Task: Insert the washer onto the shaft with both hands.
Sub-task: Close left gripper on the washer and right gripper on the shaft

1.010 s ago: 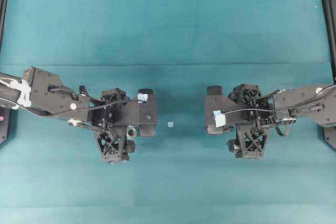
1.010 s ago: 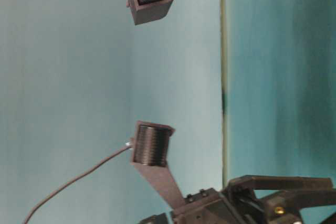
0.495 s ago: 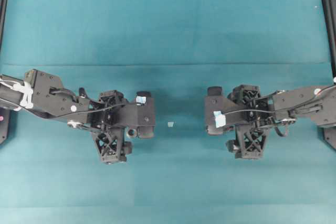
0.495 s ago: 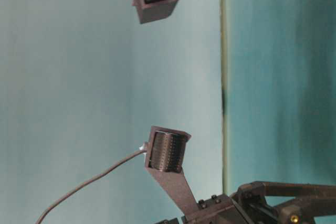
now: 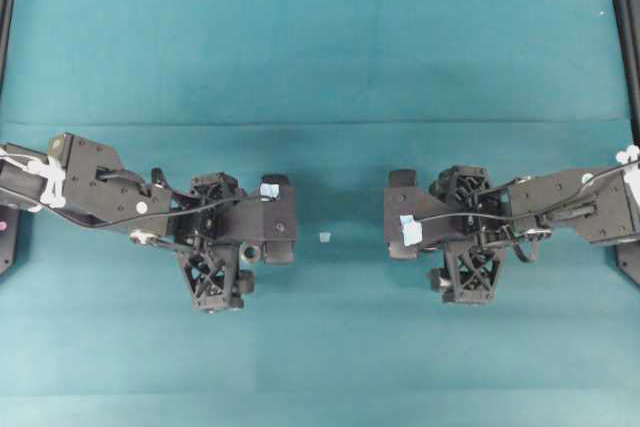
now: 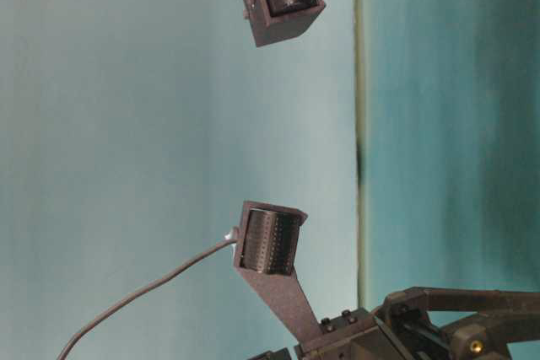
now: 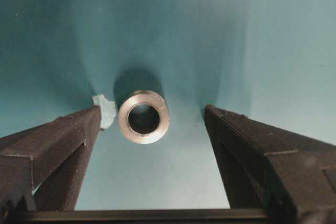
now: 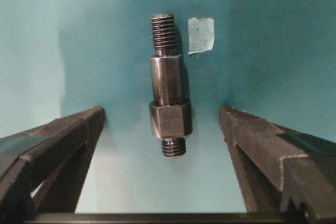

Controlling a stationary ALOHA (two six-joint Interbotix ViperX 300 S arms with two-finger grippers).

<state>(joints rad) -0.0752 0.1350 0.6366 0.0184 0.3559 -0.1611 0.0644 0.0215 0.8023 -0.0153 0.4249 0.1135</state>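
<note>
Both grippers hang wide open and empty: left gripper [image 7: 149,129] straddling the washer [image 7: 143,117], right gripper [image 8: 163,129] straddling the shaft [image 8: 169,106]. Closing off-centre could roll either away.

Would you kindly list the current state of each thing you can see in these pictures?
Washer: lying flat on the table, hole up, between the open fingers, not gripped.
Shaft: lying on its side on the table, between the open fingers, not gripped.
Left hand: open, over the washer.
Right hand: open, over the shaft.
Tape scrap: flat on the table beside the shaft's threaded end.
</note>
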